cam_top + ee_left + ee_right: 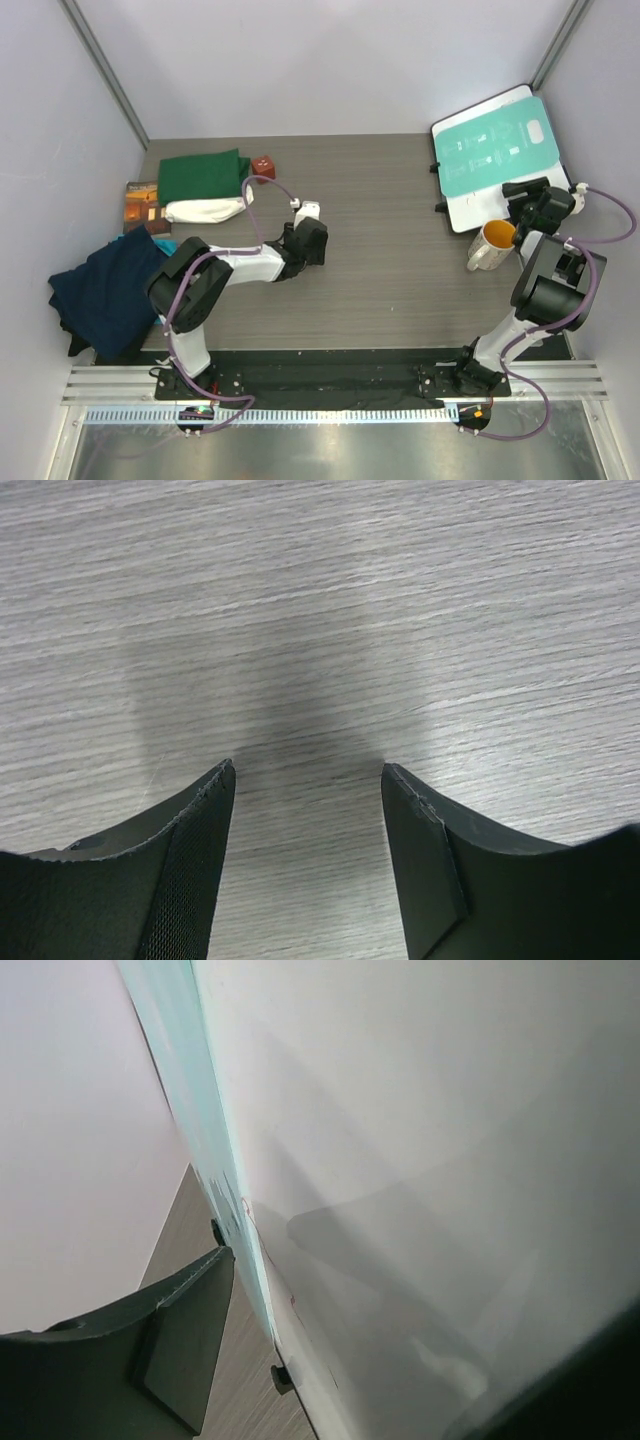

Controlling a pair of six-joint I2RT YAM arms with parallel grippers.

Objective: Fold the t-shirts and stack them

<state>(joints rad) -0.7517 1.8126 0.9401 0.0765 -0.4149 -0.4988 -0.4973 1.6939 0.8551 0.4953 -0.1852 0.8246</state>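
Observation:
Three t-shirts lie at the left of the table. The dark green t-shirt [203,174] is folded at the back left. The cream-white t-shirt [205,210] lies bunched against its near edge. The navy blue t-shirt [105,288] is crumpled and heaped against the left wall. My left gripper [312,245] [308,767] hovers open over bare wood right of the cream shirt, holding nothing. My right gripper [528,192] [420,1290] is open at the near edge of the teal board [497,150] [215,1190], whose rim runs between the jaws.
A white mug [490,246] with a yellow inside stands just in front of the board, beside the right arm. A small brown book [143,204] lies left of the cream shirt. A small red-brown block [264,166] sits right of the green shirt. Grey walls enclose the table.

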